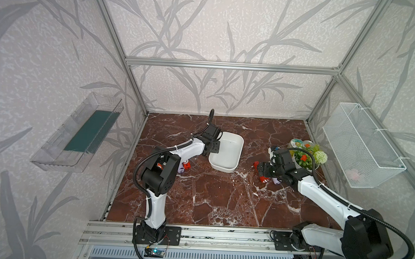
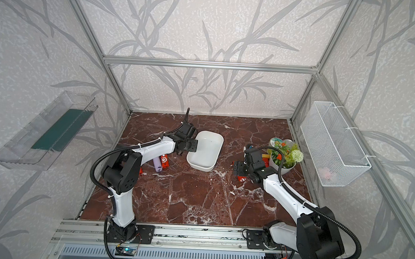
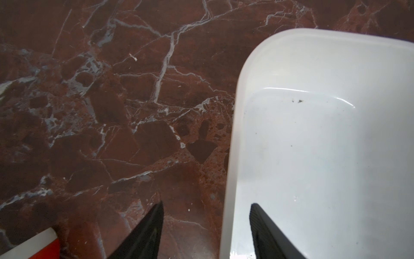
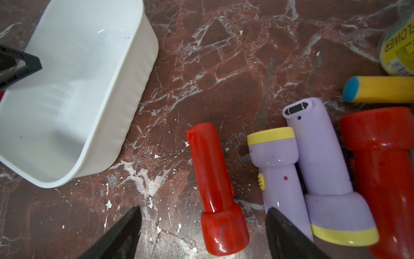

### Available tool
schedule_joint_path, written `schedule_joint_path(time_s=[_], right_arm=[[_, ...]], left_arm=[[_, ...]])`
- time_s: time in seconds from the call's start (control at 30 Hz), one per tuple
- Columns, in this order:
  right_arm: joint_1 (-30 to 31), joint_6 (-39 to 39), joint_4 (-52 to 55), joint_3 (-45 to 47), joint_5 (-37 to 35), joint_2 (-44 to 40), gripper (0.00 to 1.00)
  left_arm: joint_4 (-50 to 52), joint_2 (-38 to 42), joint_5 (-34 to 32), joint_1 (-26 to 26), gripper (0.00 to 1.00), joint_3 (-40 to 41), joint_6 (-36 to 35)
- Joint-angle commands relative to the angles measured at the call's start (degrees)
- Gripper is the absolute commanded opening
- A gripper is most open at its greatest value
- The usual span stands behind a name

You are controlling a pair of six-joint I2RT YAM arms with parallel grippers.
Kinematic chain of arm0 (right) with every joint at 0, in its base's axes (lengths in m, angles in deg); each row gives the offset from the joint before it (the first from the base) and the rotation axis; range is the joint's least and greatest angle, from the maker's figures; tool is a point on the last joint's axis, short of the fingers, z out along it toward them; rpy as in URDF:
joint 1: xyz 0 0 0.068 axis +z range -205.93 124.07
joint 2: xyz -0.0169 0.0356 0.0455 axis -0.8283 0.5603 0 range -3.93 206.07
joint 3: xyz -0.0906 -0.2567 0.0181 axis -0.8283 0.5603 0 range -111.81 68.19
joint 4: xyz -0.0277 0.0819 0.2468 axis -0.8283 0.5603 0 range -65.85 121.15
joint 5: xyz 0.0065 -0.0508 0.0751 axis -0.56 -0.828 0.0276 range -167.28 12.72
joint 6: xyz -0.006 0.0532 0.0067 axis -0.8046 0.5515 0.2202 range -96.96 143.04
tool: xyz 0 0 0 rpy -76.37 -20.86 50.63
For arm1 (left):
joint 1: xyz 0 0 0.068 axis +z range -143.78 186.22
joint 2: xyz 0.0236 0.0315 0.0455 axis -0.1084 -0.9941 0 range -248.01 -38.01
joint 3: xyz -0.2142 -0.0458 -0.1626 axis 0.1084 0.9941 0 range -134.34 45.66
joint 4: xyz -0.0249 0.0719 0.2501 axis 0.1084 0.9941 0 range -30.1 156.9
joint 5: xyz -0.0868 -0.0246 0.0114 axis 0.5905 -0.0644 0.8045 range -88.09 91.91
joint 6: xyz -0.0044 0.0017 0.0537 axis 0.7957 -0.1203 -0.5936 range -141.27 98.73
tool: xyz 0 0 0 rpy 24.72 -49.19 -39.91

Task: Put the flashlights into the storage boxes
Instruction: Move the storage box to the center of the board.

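Observation:
The white storage box (image 1: pixel 227 151) (image 2: pixel 208 149) lies empty on the marble in both top views. My left gripper (image 3: pixel 207 204) (image 1: pixel 211 148) is open and straddles the box's rim (image 3: pixel 235 125), one finger inside and one outside, neither touching it. Two flashlights, lavender (image 2: pixel 157 164) and red (image 2: pixel 164 160), lie beside the left arm. My right gripper (image 4: pixel 203 209) (image 1: pixel 260 170) hangs open over a red flashlight (image 4: pixel 212 179), whose head sits between the fingertips. Close by lie two lavender flashlights (image 4: pixel 275 161) (image 4: pixel 322 161) and a bigger red one (image 4: pixel 380 168).
A flower pot (image 1: pixel 305 159) and a round tin (image 1: pixel 298 142) stand behind the right gripper. A yellow tube with a blue end (image 4: pixel 380 92) lies near the flashlights. A wire basket (image 1: pixel 361 145) hangs on the right wall, a clear tray (image 1: pixel 79 133) on the left.

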Motion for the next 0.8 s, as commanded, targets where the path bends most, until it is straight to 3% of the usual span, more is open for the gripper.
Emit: schedule_joint_path(time_s=[0.0,0.07,0.37,0.53,0.77], right_arm=[[0.08,-1.11,-0.82,-2.02,0.73,1.46,0.87],[0.1,-1.18,-1.19,-2.14,0.84,2.46,0.87],[0.08,-1.79,-1.14,-3.38,1.53,5.96,0.86],[0.09,-2.05,-0.93,-3.16,1.53,6.21,0.86],[0.28,-2.06,-0.25,-3.31,1.94,7.84,0.86]], left_arm=[[2.82,-0.38,0.86,0.23,0.43,-0.56,0.57],[1.95,0.36,1.25,0.17,0.34,0.94,1.54],[1.52,0.91,3.82,0.01,0.32,2.71,2.59],[2.32,1.72,4.11,-0.33,0.17,4.06,3.53],[2.75,4.34,3.55,-1.51,0.09,7.31,6.35]])
